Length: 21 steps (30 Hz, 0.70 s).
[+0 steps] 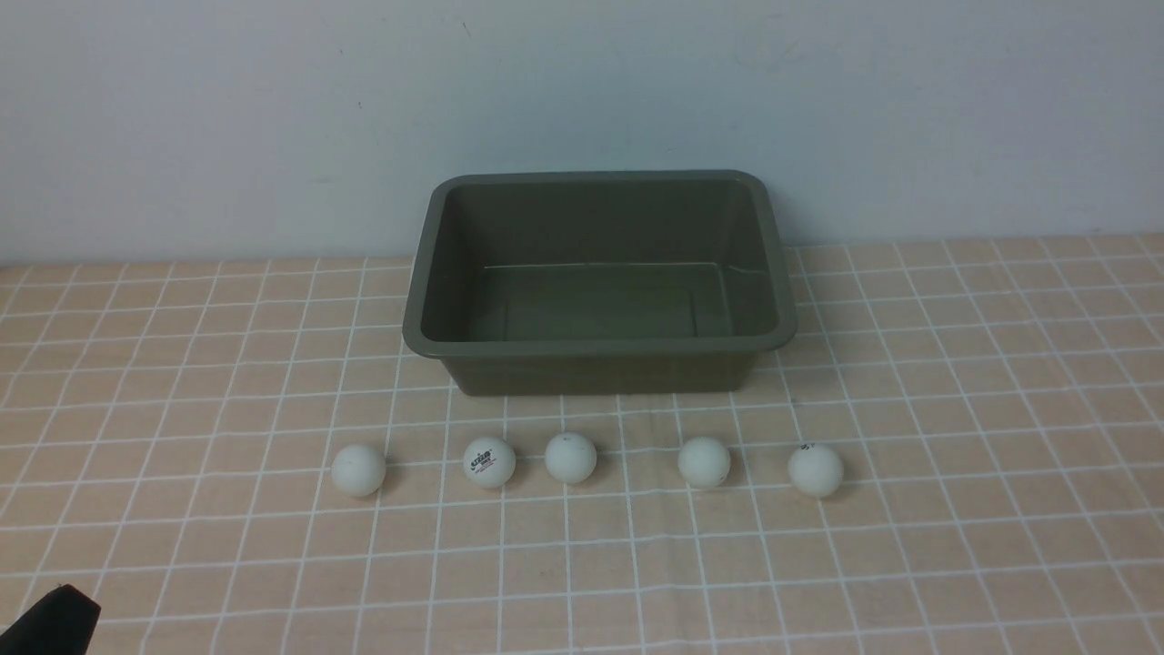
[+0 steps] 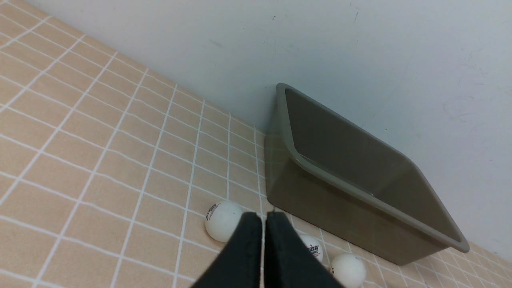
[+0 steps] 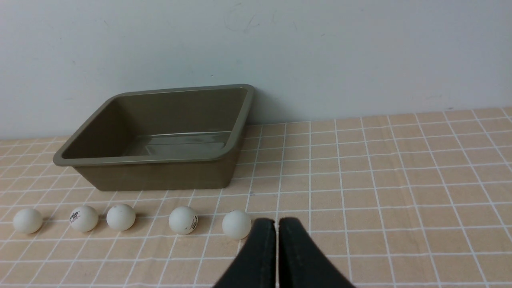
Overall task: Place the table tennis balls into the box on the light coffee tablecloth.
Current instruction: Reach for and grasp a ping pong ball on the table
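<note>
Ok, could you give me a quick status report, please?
Left gripper and right gripper shut, empty. Five balls in a row on the cloth, in front of the box; box empty. Nothing blocking.

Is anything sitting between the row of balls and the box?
Nothing visible does. Only bare tablecloth separates the balls from the box, whose top is open; a ball only has to clear its near rim.

Print we cannot read
We find a dark-and-red logo (image 1: 482,466) on the second table tennis ball (image 1: 488,462) from the left; its letters are too small for us to read.
</note>
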Each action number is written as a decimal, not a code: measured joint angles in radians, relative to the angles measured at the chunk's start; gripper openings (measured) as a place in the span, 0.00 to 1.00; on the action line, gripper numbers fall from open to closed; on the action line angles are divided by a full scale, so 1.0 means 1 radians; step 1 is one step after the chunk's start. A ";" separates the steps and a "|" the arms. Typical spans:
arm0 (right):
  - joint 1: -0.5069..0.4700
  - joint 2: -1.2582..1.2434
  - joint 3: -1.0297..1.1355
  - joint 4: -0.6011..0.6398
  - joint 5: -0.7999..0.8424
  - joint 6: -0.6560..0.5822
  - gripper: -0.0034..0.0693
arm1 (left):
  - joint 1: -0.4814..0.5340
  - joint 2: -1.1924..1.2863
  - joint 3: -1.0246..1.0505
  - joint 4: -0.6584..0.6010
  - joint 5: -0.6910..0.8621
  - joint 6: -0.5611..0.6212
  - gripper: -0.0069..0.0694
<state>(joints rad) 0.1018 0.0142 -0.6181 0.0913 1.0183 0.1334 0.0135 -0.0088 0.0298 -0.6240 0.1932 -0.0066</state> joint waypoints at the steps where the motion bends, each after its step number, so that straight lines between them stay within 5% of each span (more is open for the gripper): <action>1: 0.000 0.000 0.000 0.000 0.000 0.000 0.05 | 0.000 0.000 0.000 0.000 0.000 0.000 0.04; 21: 0.000 0.000 0.000 0.001 0.000 0.000 0.05 | 0.000 0.000 0.000 0.000 0.005 0.062 0.09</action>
<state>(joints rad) 0.1018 0.0142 -0.6181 0.0924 1.0183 0.1334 0.0135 -0.0088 0.0298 -0.6240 0.1978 0.0552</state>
